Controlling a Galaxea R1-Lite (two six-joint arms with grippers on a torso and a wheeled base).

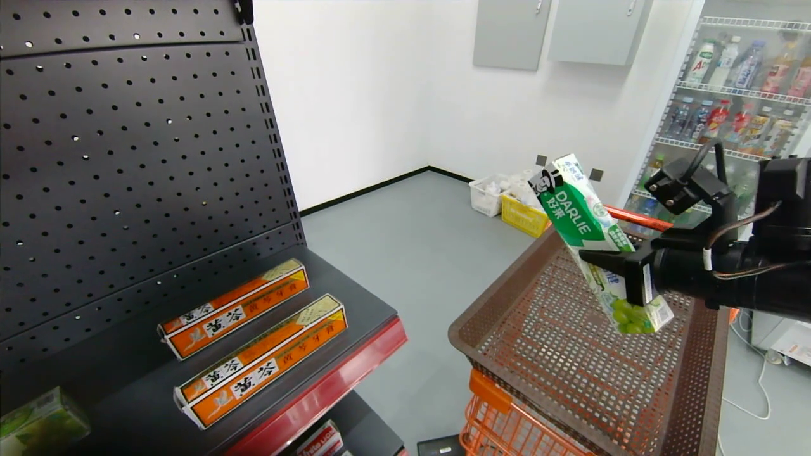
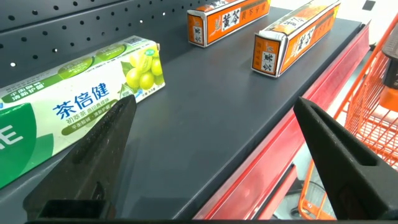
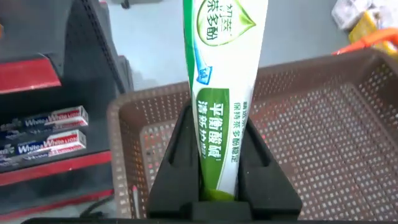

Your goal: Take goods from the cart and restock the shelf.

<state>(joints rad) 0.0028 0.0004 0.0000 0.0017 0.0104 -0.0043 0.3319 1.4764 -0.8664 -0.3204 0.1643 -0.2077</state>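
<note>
My right gripper (image 1: pixel 624 275) is shut on a green-and-white toothpaste box (image 1: pixel 589 228), held tilted above the brown mesh cart basket (image 1: pixel 551 354). From the right wrist, the box (image 3: pixel 221 93) stands clamped between the fingers of that gripper (image 3: pixel 219 118) over the basket (image 3: pixel 323 143). The black shelf (image 1: pixel 146 392) carries two orange boxes (image 1: pixel 234 307) (image 1: pixel 263 358) and another green box (image 1: pixel 41 421) at its near end. My left gripper (image 2: pixel 214 102) hovers open just over the shelf board (image 2: pixel 205 93), with that green box (image 2: pixel 81 106) lying beside one finger and nothing between the fingers.
A black pegboard (image 1: pixel 127 158) backs the shelf, which has a red front lip (image 1: pixel 329 392). An orange lower basket (image 1: pixel 507 424) sits under the brown one. White-and-blue boxes (image 3: pixel 43 134) fill a lower shelf. Floor bins (image 1: pixel 507 199) and a drinks cooler (image 1: pixel 735 82) stand behind.
</note>
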